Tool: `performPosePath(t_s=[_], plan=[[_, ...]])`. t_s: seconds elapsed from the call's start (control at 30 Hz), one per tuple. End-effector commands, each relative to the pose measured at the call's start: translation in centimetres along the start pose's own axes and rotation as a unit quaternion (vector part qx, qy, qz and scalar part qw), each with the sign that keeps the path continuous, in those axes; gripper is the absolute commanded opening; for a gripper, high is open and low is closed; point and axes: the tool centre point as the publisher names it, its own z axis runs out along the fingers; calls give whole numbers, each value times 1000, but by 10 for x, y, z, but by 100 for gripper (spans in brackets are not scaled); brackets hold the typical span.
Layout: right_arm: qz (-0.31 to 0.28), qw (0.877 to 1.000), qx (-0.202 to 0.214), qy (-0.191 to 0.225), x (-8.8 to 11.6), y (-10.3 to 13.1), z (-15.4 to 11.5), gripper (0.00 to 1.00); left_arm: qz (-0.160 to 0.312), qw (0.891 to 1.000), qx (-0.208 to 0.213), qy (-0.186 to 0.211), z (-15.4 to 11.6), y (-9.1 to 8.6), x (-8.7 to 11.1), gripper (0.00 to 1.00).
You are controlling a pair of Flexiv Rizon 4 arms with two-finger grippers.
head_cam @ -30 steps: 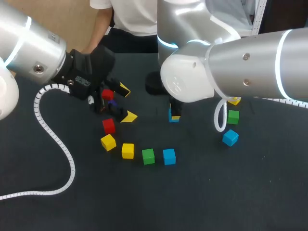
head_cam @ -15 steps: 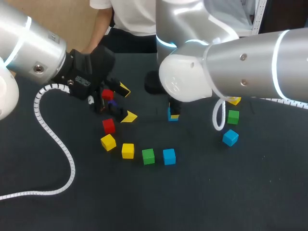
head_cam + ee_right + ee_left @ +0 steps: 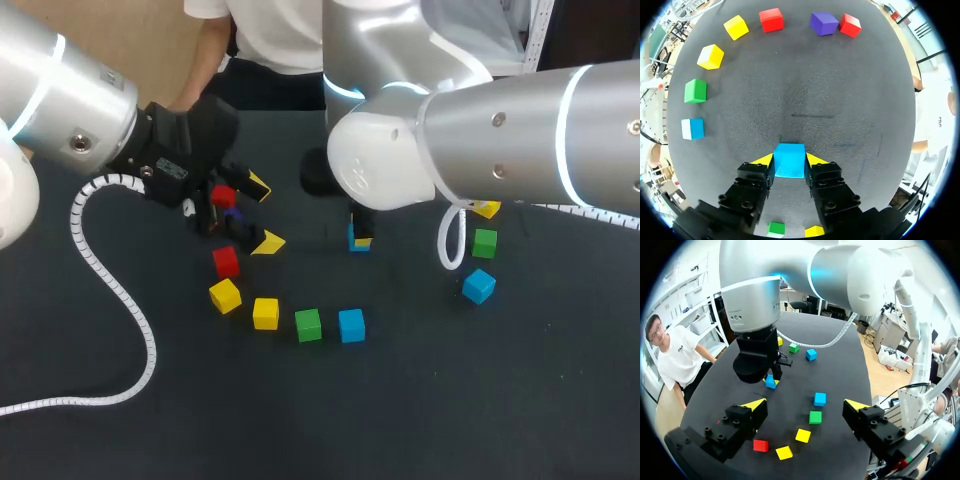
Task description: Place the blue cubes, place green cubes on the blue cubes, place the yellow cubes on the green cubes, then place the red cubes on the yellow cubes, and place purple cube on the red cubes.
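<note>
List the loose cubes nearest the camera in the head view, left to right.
First yellow cube, second yellow cube, green cube, blue cube, then the right-hand blue cube standing apart.

Blue cube gripped, other cubes lying loosely arced

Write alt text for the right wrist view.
The yellow-tipped right gripper is shut on a small blue cube over a dark grey tabletop. Ahead of it seven loose cubes lie in an arc: a second blue cube, a green cube, two yellow cubes, a red cube, a purple cube and another red cube.
</note>
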Motion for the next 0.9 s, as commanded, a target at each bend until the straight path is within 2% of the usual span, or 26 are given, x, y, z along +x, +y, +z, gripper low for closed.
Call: performPosePath(t_s=[0.03,0.9], plan=[[-1,1000,0,3,-1,-3,0,0,0,1000,1,3,0,1,-1,100],[2,1000,3,3,-1,-9,0,0,0,1000,1,3,0,1,-1,100]])
